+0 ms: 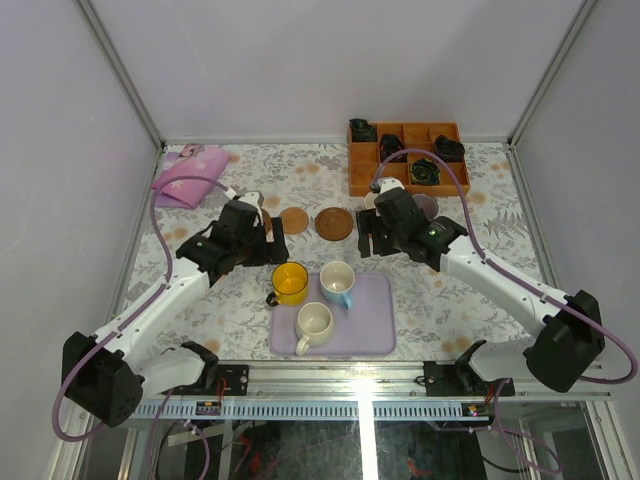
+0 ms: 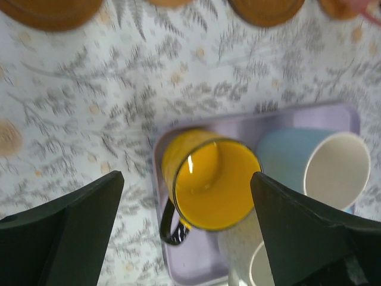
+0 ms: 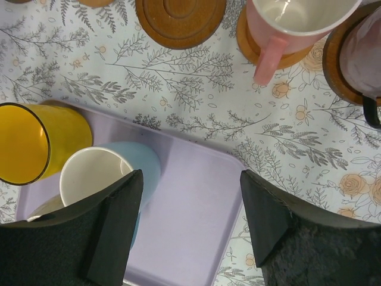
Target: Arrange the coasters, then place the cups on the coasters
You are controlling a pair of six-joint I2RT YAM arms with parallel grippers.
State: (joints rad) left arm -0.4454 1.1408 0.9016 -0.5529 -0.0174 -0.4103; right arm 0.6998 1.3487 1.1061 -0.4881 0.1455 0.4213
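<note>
Three cups stand on the lavender tray [image 1: 365,330]: a yellow cup [image 1: 290,282], a light blue cup [image 1: 337,284] and a cream cup [image 1: 314,325]. My left gripper [image 2: 184,177] is open above and behind the yellow cup [image 2: 211,179]. My right gripper [image 3: 190,177] is open over the tablecloth behind the tray [image 3: 196,208], behind and right of the blue cup [image 3: 104,173]. A pink cup [image 3: 292,15] sits on a tan coaster [image 3: 253,44]. A greyish-purple cup [image 3: 364,50] sits on a dark coaster [image 3: 332,65]. Bare coasters [image 1: 294,220] [image 1: 334,223] lie behind the tray.
An orange-brown compartment box [image 1: 362,172] with black items stands at the back right. A pink cloth [image 1: 188,178] lies at the back left. Grey walls close in the table on three sides.
</note>
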